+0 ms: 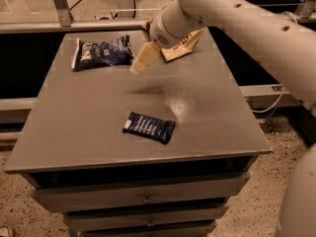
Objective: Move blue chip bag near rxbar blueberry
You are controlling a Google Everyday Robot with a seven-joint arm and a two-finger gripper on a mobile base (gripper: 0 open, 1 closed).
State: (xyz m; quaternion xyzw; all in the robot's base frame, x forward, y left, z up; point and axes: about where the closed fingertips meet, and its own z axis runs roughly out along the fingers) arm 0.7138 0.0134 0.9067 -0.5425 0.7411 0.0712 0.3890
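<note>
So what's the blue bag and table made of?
Blue chip bag: glossy plastic film, going by its crinkles and sheen. Table: maybe painted metal or laminate; matte grey, faint glare. Gripper, hovering beside the bag: smooth cream plastic, seemingly.

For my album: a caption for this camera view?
Pincer hovers beside the blue chip bag; rxbar blueberry lies near the table's front.
</note>
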